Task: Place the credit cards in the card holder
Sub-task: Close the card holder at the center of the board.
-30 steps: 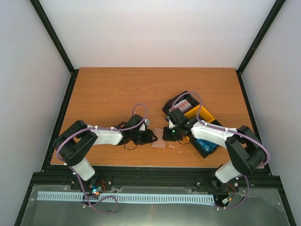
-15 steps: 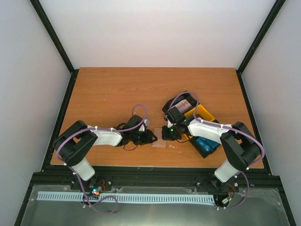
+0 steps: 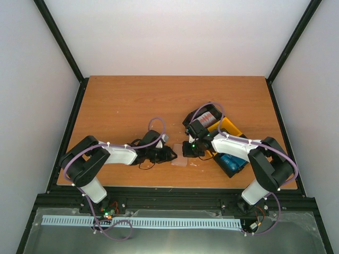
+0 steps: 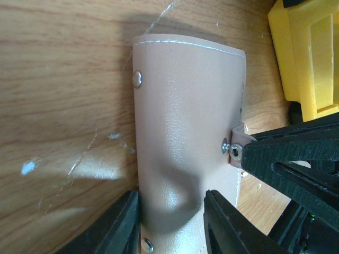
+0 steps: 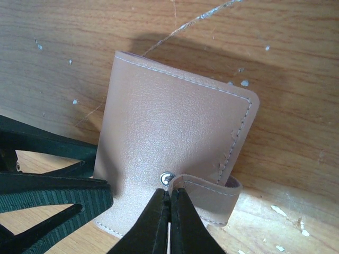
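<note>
Opening the card holder [image 4: 185, 121] is the step in hand, I judge: it lies folded shut on the scuffed wooden tabletop [image 3: 127, 106], with no card loaded. The right gripper [image 5: 169, 198] has its jaws pinched tight on the snap strap [image 5: 209, 188]. The left gripper [image 4: 170, 211] has its jaws part open astride the holder's near end, at the soft, tan, stitched leatherette. The glossy credit cards [image 3: 210, 116] sit in the black-and-yellow tray [image 3: 229, 127].
</note>
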`<state>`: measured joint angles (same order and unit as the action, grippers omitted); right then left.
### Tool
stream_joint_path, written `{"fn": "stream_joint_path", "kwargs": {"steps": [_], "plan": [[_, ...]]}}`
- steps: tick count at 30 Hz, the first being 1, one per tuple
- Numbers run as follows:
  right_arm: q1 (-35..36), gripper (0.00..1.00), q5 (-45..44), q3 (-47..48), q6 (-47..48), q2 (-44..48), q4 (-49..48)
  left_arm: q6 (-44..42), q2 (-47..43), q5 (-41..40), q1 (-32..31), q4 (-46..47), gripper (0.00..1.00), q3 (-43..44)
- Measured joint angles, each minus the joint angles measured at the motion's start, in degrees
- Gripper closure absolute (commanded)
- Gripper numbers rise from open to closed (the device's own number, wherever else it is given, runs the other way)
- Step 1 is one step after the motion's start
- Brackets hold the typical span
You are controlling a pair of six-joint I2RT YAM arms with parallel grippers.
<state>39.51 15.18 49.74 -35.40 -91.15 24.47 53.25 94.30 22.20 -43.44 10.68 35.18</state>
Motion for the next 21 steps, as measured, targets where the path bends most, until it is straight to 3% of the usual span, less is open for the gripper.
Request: {"fn": "stream_joint_path", "kwargs": {"steps": [21], "plan": [[0.0, 0.96, 0.1, 2.4, -0.2, -2.9, 0.0, 0.0, 0.2, 0.2, 0.0, 0.8, 0.68, -0.2]]}}
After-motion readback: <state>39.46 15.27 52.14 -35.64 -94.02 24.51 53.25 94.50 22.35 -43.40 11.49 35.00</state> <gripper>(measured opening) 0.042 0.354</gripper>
